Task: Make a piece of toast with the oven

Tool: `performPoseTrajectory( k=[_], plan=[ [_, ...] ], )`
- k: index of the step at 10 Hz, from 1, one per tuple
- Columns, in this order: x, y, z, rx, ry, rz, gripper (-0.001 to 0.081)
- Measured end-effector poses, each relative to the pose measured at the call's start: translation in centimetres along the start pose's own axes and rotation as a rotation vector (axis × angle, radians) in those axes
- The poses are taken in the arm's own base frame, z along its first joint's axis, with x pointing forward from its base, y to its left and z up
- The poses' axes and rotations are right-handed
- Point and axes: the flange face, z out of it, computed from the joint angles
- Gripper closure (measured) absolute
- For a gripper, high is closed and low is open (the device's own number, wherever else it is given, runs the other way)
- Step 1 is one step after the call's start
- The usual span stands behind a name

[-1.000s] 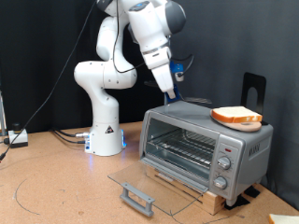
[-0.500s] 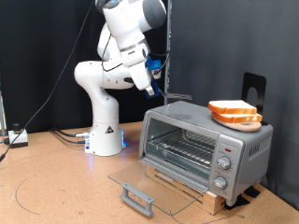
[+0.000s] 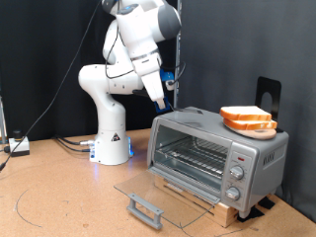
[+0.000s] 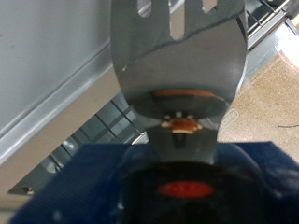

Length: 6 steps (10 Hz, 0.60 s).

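The silver toaster oven [image 3: 212, 148] stands at the exterior view's right with its glass door [image 3: 148, 196] folded down flat and its wire rack [image 3: 193, 158] bare. Two bread slices [image 3: 247, 118] lie stacked on the oven's top at its right end. My gripper [image 3: 164, 97] hangs in the air just above the oven's top left corner. In the wrist view it is shut on a black-handled metal spatula [image 4: 177, 56], whose slotted blade points at the oven's roof [image 4: 56, 75] and rack [image 4: 103, 126]. Nothing lies on the blade.
The oven sits on a wooden board [image 3: 212, 205] on a brown table [image 3: 59, 197]. The door's grey handle [image 3: 143, 208] sticks out towards the front. A black stand [image 3: 267, 94] rises behind the oven. The robot base [image 3: 111, 138] and cables [image 3: 69, 143] are at the left.
My gripper has pulled back to the left, then dipped slightly down and right. The bread on the oven now shows as two stacked slices.
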Motion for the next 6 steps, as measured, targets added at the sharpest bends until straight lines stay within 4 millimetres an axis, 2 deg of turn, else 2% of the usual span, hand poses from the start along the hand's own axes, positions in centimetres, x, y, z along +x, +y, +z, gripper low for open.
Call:
performPoseTrajectory(
  k=[3,6],
  plan=[
    [1.0,-0.3,1.7,0.011,0.005,0.002,0.0410],
    [2.1,-1.1,2.5,0.032,0.019,0.000,0.0410]
  ],
)
